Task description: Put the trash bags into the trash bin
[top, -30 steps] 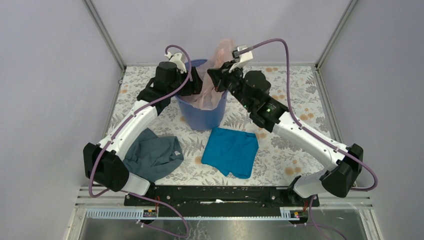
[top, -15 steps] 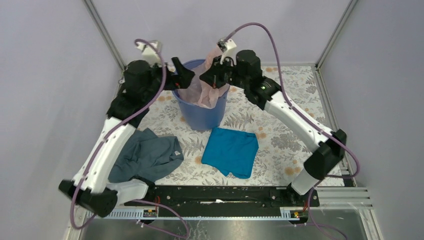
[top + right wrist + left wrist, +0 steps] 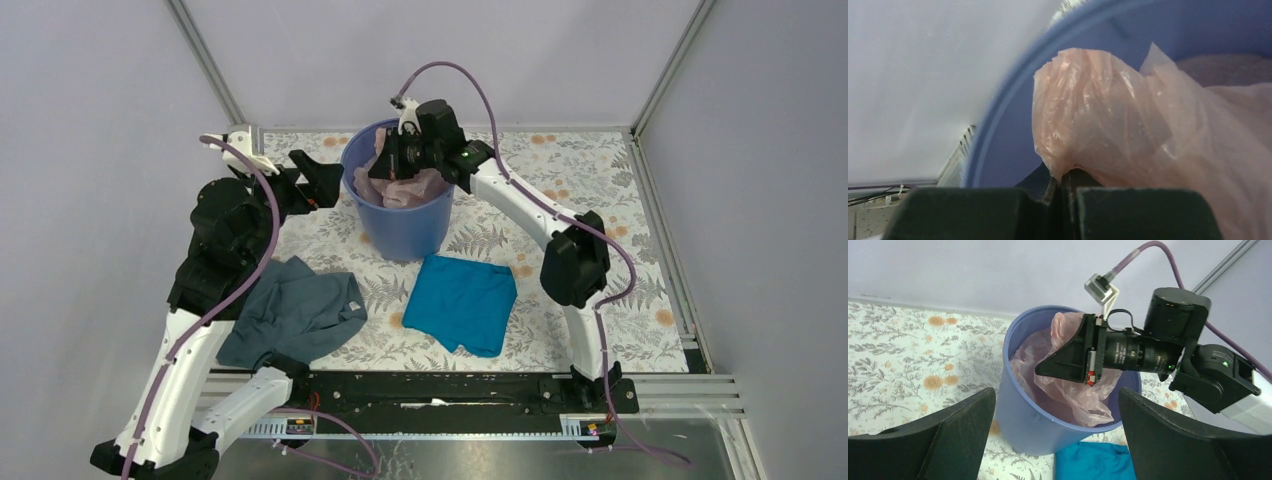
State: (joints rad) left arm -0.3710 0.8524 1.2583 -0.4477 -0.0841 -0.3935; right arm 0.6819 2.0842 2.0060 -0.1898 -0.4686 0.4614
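The left white-and-black robot arm [image 3: 190, 340] is reared up pretty tall on its side, with the wrist bent so the left black two-finger gripper [image 3: 322, 183] is aimed rightward, jaws spread wide. The right white-and-black robot arm [image 3: 515, 200] is stretched way forward and leftward, wrist tipped down, and the right black two-finger gripper [image 3: 1064, 192] is pinched tight on a thin pink plastic trash bag [image 3: 1108, 110].

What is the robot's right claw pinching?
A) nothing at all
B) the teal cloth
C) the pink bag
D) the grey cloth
C: the right claw is shut on a fold of the pink bag, which sits down inside the blue bin.
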